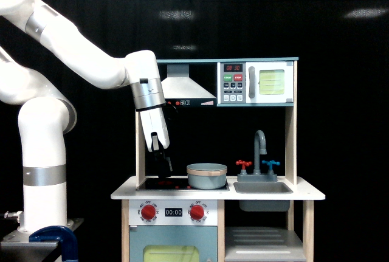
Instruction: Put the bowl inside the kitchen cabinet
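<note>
Grey-blue round bowl with tan wooden rim [206, 175] sits on the stovetop, ungrasped; black claw [163, 166] hangs tilted just beside it, opening indeterminate, doorless grey-shelved cabinet [263, 237] below awaiting it.

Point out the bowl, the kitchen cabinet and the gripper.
bowl [206, 179]: exterior view, on its grey-blue side wall.
kitchen cabinet [262, 237]: exterior view, on the pale grey shelf board.
gripper [164, 168]: exterior view, at the dark fingertips above the stovetop.
</note>
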`<act>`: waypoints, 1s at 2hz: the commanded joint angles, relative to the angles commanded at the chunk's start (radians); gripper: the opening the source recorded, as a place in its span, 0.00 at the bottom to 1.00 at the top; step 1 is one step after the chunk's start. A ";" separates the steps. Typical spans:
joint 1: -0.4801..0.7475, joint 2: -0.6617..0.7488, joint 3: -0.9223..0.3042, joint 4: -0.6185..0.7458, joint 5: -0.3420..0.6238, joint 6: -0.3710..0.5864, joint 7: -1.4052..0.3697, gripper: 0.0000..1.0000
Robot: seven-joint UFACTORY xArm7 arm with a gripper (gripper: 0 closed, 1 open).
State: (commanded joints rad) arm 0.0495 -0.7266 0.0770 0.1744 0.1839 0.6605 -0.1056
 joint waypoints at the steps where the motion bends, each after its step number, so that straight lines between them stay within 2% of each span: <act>1: 0.077 0.250 0.075 0.128 0.103 -0.119 0.210 1.00; 2: 0.058 0.337 0.223 0.232 0.073 -0.081 0.525 1.00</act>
State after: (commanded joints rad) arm 0.1070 -0.3895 0.2995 0.4065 0.2573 0.5799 0.4197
